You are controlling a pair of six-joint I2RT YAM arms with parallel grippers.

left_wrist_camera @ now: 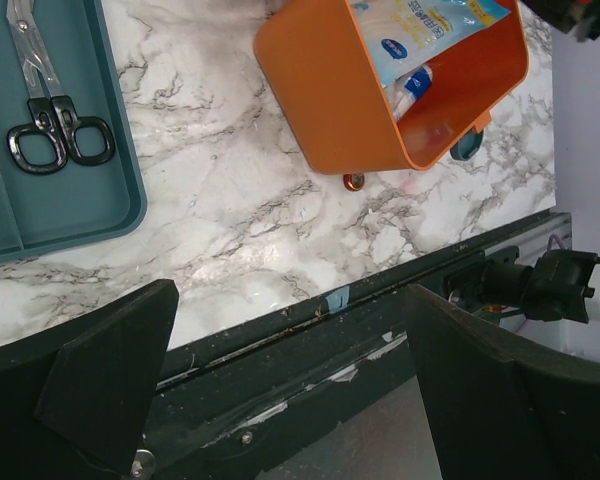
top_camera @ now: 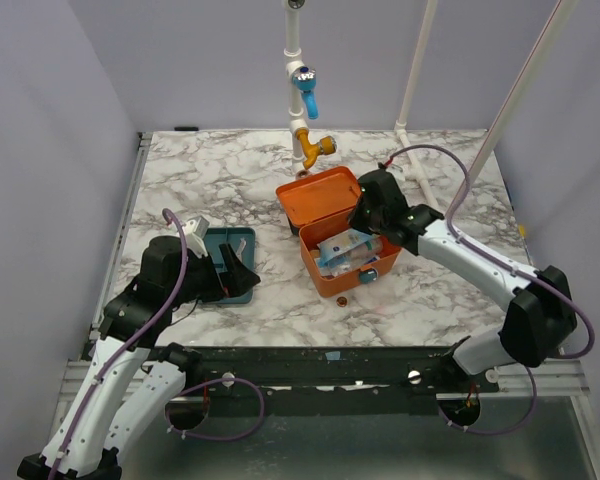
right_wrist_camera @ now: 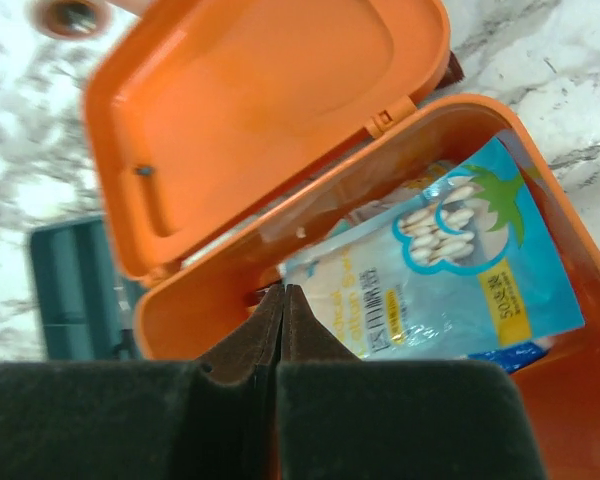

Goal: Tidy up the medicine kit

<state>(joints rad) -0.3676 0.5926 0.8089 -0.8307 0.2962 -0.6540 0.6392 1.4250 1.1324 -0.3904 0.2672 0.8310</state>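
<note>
Kit point(top_camera: 318, 198) sits with its lid thrown open on the marble tabletop point(top_camera: 200, 180), a little right of the middle, with a blue packet point(right_wrist_camera: 460, 270) lying inside. The right pincer point(right_wrist_camera: 282, 310) is pressed together with nothing in it, its tips at the kit's rim. The left pincer point(left_wrist_camera: 290, 400) is spread wide and empty, near a teal tray point(left_wrist_camera: 110, 200) where scissors point(left_wrist_camera: 45, 110) lie.

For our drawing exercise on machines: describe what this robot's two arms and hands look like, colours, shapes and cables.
The left arm and right arm both have white links and bulky black joints, each trailing a looping purple cable. The hands are black: the left hand shows two broad wedge-shaped fingers, the right hand matte, foam-like ones.
</note>
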